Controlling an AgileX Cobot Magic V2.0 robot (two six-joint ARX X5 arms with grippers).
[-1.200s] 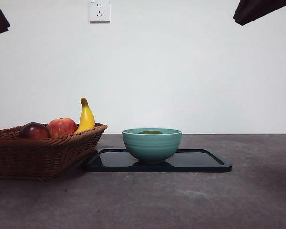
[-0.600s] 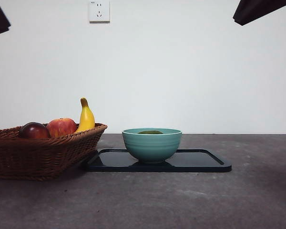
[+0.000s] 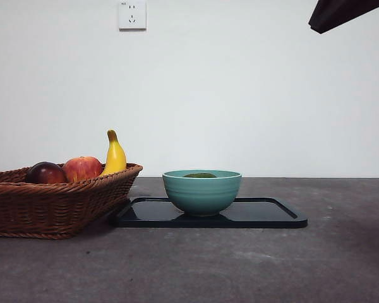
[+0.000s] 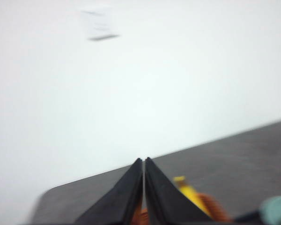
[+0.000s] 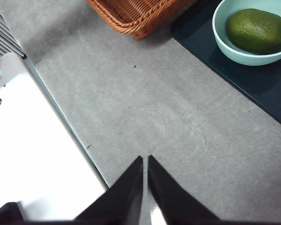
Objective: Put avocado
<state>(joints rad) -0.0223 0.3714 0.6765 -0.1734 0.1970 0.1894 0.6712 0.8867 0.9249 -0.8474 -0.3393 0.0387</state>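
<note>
The dark olive-green avocado (image 5: 256,30) lies inside the teal bowl (image 3: 201,191); in the front view only its top (image 3: 199,175) shows above the rim. The bowl (image 5: 225,40) stands on a black tray (image 3: 265,213). My left gripper (image 4: 144,161) is shut and empty, raised high and pointing at the wall, with the banana (image 4: 189,192) below it. My right gripper (image 5: 145,159) is shut and empty, high above the bare table in front of the tray; an arm shows as a dark tip (image 3: 341,11) at the front view's top right.
A wicker basket (image 3: 50,202) at the left holds a dark red-purple fruit (image 3: 45,173), a red-yellow apple (image 3: 81,168) and a banana (image 3: 114,154). The basket's corner (image 5: 136,14) and the table's near edge with a white surface (image 5: 33,154) show in the right wrist view.
The dark arm tip at the front view's top left corner has withdrawn out of view. The bowl, avocado and basket have not moved.
</note>
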